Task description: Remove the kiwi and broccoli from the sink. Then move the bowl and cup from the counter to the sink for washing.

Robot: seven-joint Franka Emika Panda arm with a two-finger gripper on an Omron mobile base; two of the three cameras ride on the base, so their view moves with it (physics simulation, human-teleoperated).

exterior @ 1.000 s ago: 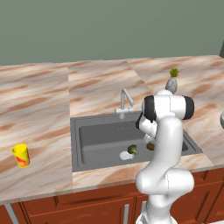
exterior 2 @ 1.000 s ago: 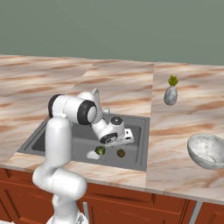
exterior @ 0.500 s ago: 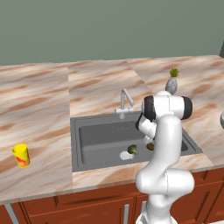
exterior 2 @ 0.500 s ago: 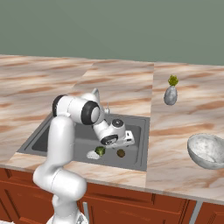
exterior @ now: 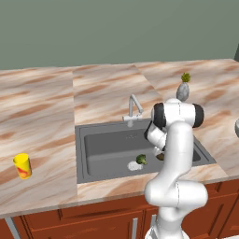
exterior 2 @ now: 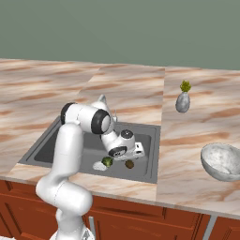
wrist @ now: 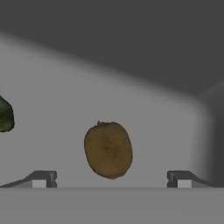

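Note:
The brown oval kiwi [wrist: 108, 150] lies on the floor of the dark grey sink [exterior: 107, 147], centred just beyond my open gripper [wrist: 111, 178], whose fingertips stand wide to either side of it without touching. In the right base view the gripper [exterior 2: 134, 156] hangs low in the sink [exterior 2: 44, 150] right above the kiwi [exterior 2: 129, 164]. The green broccoli [exterior 2: 107, 162] lies beside it near the drain, and also appears in the left base view [exterior: 141, 159] and the hand view [wrist: 5, 115]. The yellow cup [exterior: 22, 166] stands on the counter [exterior: 46, 121] at the left. The whitish bowl [exterior 2: 220, 161] sits on the counter at the right.
A silver tap [exterior: 134, 106] rises behind the sink. A grey vase with a green tuft [exterior 2: 183, 101] stands on the counter to the back right. The sink's walls close in around the hand. Wooden cabinets run below the counter.
The arm has shifted slightly and the hand has settled a little lower over the kiwi. The jaws have stayed open and nothing else has moved.

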